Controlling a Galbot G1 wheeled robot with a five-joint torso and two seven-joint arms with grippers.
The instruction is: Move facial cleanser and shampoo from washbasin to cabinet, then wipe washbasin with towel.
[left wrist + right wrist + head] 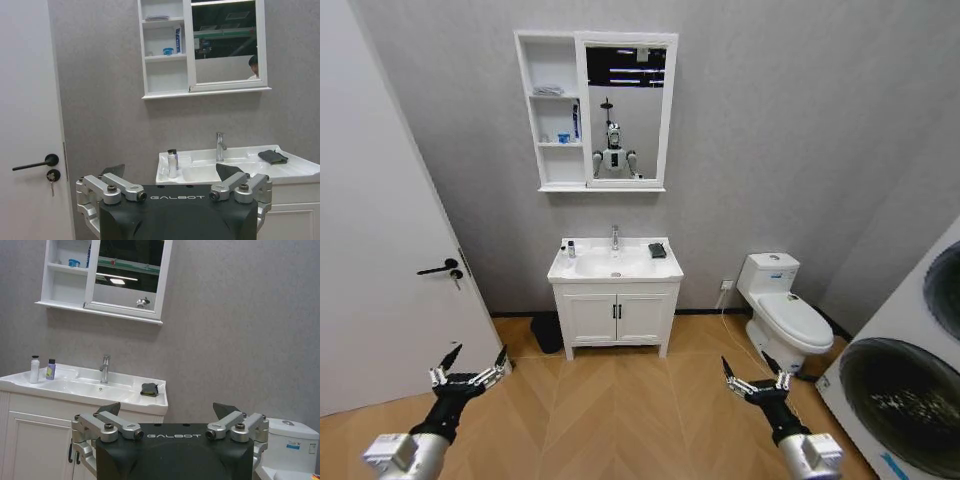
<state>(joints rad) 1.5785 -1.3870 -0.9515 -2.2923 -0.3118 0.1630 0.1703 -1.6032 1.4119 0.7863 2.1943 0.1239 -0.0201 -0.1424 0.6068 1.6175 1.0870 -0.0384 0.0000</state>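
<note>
I see the washbasin (615,262) against the far wall, on a low two-door vanity (616,315). Two small bottles (41,369) stand together at its left rear corner, left of the tap (615,237). The dark towel (657,250) lies folded on the counter at the right rear corner. The cabinet (552,110) hangs above, with small items on its shelves. A toilet (782,310) stands to the right. My left gripper (470,366) and right gripper (752,376) point forward, held level high above the wood floor (610,410), well apart from the washbasin, fingers spread wide and holding nothing.
</note>
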